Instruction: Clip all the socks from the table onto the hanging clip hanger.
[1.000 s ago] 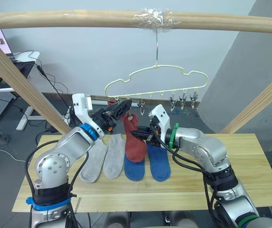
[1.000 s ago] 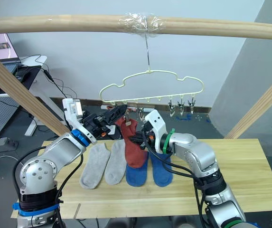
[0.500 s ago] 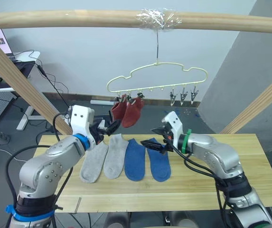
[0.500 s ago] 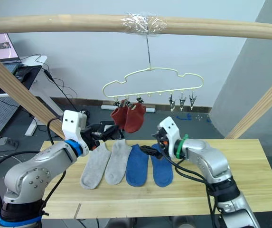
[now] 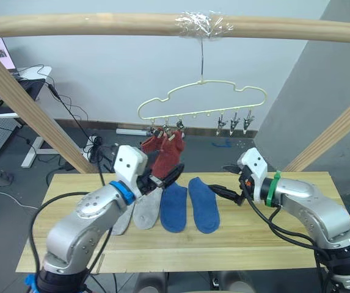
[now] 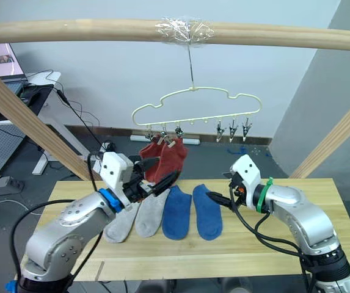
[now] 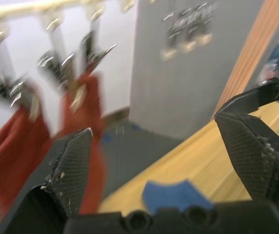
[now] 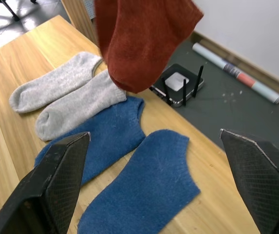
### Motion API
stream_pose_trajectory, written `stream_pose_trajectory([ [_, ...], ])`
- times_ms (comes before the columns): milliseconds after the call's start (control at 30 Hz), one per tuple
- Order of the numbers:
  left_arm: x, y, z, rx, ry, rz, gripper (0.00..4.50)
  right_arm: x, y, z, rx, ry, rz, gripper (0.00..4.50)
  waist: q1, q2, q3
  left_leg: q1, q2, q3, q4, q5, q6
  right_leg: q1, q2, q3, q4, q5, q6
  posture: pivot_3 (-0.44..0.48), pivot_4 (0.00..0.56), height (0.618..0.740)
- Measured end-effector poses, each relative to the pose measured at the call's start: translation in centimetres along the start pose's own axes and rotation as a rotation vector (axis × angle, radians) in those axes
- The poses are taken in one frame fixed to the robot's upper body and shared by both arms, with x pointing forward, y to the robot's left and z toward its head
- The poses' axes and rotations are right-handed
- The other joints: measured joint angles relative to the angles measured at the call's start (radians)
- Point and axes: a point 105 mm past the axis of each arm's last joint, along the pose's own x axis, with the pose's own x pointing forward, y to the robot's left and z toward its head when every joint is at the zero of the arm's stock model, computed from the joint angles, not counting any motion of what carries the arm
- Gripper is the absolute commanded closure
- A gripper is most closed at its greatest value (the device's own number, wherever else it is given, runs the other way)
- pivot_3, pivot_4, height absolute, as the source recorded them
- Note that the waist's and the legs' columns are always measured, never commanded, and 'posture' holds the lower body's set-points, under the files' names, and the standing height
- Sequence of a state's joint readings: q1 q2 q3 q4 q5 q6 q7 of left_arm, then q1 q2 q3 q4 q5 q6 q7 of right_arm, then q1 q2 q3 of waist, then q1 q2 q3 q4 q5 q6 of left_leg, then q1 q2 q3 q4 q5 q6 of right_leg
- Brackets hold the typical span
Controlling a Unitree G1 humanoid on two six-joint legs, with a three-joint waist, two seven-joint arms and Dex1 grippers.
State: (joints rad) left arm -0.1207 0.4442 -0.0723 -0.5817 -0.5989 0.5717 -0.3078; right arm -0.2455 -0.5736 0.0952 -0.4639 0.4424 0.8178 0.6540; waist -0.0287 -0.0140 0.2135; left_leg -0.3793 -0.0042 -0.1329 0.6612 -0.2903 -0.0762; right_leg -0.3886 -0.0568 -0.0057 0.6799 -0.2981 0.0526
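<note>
While both pincers gape empty, the left pincer (image 5: 173,174) hovers beside the two rust red socks (image 5: 167,152) clipped to the clip hanger (image 5: 202,101). The right pincer (image 5: 222,190) hangs over the desk (image 5: 297,235). Its wrist view shows two blue socks (image 8: 129,170) and two grey socks (image 8: 64,100) lying flat.

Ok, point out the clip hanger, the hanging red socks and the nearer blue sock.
clip hanger (image 5: 202,84), left eye view, wire top below hook.
red socks (image 5: 167,155), left eye view, right sock's body.
blue sock (image 8: 144,197), right wrist view, mid-foot.
</note>
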Motion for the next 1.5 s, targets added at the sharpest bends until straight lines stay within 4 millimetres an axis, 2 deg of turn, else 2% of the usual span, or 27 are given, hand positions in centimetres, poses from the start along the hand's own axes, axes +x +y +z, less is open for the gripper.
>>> stream_pose_trajectory([
  [133,1.7,-0.8,0.4,0.046,-0.085,0.005,0.00,-0.1,0.1,0.5,0.016,-0.019,-0.005,0.04,0.000,0.000,0.000,0.000,0.000,0.000,0.000,0.000,0.000,0.001,0.000,0.000,0.000,0.000,0.000,-0.033,0.153,0.740],
  [300,3.8,0.4,-1.2,0.073,-0.096,0.069,0.00,0.2,0.5,0.7,0.046,-0.035,-0.008,0.04,-0.001,0.000,0.000,0.000,0.000,0.000,0.001,0.000,0.000,0.000,0.000,0.000,0.000,0.000,0.000,-0.041,0.151,0.740],
  [567,7.0,2.1,-0.6,0.124,-0.176,0.163,0.00,0.0,0.4,0.9,0.055,-0.039,-0.031,0.04,-0.002,0.000,-0.001,0.000,0.000,0.000,0.001,0.000,0.000,0.000,0.000,-0.001,0.000,0.000,0.000,-0.071,0.161,0.740],
  [733,8.0,2.9,-0.8,0.085,-0.180,0.191,0.00,-0.1,0.6,0.9,0.061,-0.037,-0.037,0.04,-0.005,0.000,-0.001,0.000,0.000,0.000,0.001,0.001,0.000,0.000,0.000,-0.001,0.000,0.000,0.000,-0.088,0.165,0.740],
  [1067,8.9,2.8,-0.7,0.012,-0.185,0.108,0.00,-0.1,0.7,0.6,0.088,-0.044,-0.050,0.04,-0.008,0.000,-0.001,0.000,0.000,0.000,0.002,0.002,-0.002,0.000,0.000,-0.001,0.001,0.000,0.000,-0.091,0.167,0.740],
  [1367,8.7,1.5,0.2,-0.033,-0.194,0.012,0.00,0.0,0.7,0.6,0.097,-0.052,-0.058,0.04,-0.013,0.000,-0.001,0.000,0.000,0.000,0.002,0.002,-0.002,0.001,0.000,-0.001,0.001,0.000,0.000,-0.085,0.168,0.740],
  [1500,8.0,1.7,-0.4,-0.031,-0.167,0.030,0.00,0.0,0.7,0.7,0.098,-0.054,-0.061,0.04,-0.014,0.000,-0.001,0.000,0.000,0.000,0.002,0.002,-0.002,0.001,0.000,-0.001,0.001,0.000,0.000,-0.079,0.168,0.740],
])
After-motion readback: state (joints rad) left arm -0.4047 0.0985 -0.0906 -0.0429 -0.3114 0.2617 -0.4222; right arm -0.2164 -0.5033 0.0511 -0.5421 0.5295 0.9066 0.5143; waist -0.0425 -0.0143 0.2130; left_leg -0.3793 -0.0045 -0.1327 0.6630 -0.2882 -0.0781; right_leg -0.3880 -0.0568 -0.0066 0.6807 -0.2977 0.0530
